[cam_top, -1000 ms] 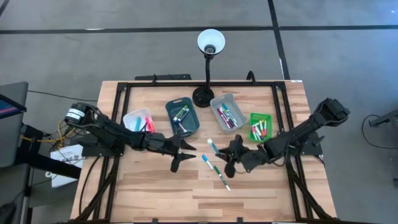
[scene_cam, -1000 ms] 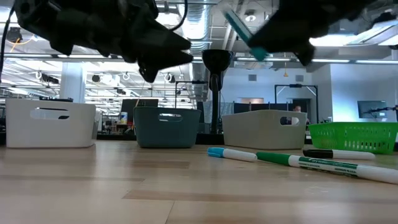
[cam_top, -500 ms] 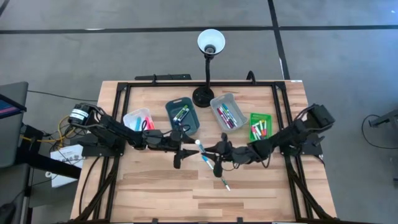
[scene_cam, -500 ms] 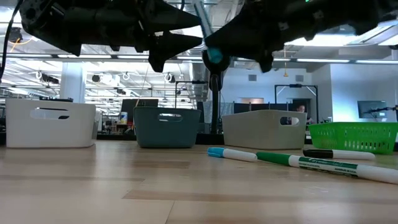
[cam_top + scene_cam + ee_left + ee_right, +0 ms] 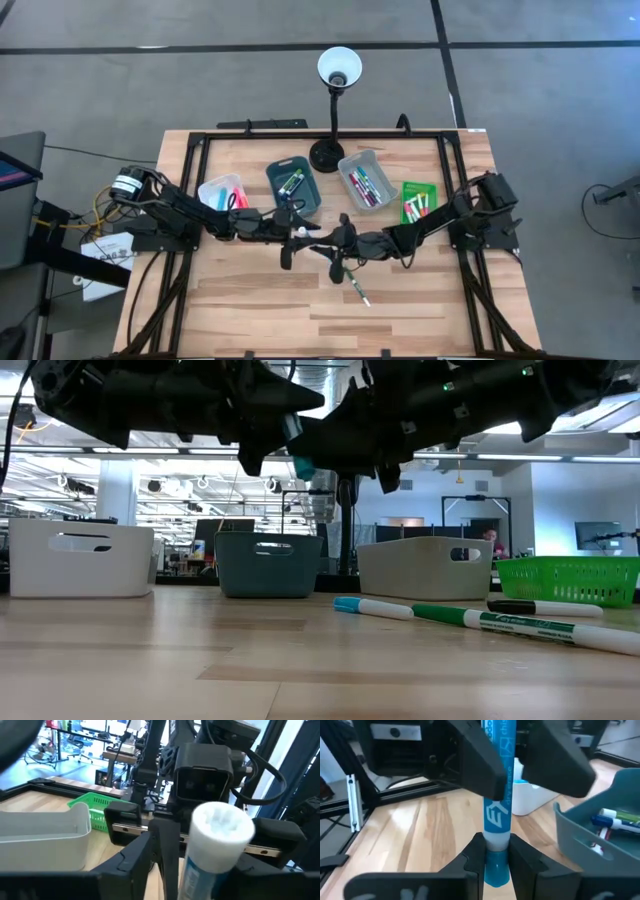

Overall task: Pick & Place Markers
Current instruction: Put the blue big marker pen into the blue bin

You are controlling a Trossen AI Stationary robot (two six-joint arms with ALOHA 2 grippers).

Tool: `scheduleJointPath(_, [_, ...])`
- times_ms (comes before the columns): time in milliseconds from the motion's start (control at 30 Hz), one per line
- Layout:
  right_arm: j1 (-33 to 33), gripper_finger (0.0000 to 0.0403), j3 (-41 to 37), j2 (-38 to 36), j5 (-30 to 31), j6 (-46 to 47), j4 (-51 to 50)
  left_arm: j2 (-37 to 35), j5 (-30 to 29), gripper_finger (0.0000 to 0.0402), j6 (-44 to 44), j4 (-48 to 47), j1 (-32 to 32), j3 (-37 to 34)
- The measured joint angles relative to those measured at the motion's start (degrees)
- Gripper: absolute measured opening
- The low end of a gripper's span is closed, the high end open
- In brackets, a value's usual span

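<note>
Nearest the low camera, three loose markers (image 5: 480, 618) lie on the wooden table (image 5: 250, 300), on the near side of the lamp (image 5: 336, 80) and well apart from it. Above the boards, nearer the lamp's base, the right gripper (image 5: 340, 240) pinches a cyan-capped marker (image 5: 497, 810) at its cap end, fingers narrow around the barrel. The left gripper (image 5: 297, 236) meets it from the opposite side, its fingers (image 5: 475, 757) part open on either side of the marker's white end (image 5: 220, 827) and closing on it. Farther back, flanking the lamp's base, stand a white bin (image 5: 222, 194), a dark teal bin (image 5: 294, 186), a grey bin (image 5: 363, 180) and a green basket (image 5: 420, 203), each holding markers.
</note>
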Motion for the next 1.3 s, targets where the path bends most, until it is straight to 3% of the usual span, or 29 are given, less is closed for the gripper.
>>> scheduleJointPath(367, [-0.4, 0.0076, 0.0, -2.4, 1.4, -2.4, -0.5, 0.0, -1.7, 0.0058, 0.1, 0.1, 0.0, 0.0])
scheduleJointPath(633, [0.1, 0.0139, 0.1, -2.4, 3.1, -1.4, -12.1, 0.1, -9.6, 0.0058, -0.1, -3.2, 0.9, 0.0])
scheduleJointPath(767, [0.3, 0.0168, 0.0, -2.4, 2.4, -1.4, -15.5, 0.1, -16.7, 0.0058, 0.1, -6.4, 4.5, 0.0])
scheduleJointPath(867, [0.2, 0.0185, 0.0, -2.4, 2.5, -1.4, -15.8, 0.1, -18.5, 0.0058, 0.1, -6.9, 7.9, 0.0])
scheduleJointPath(1067, [0.2, 0.0202, 0.0, -2.4, 2.5, -1.4, -15.5, 0.1, -18.8, 0.006, -0.7, -11.1, 17.6, 0.0])
scheduleJointPath(1300, [0.2, 0.0199, 0.0, -2.3, 2.5, -1.3, -15.5, 0.1, -10.5, 0.0068, -10.5, -28.0, 24.4, 0.0])
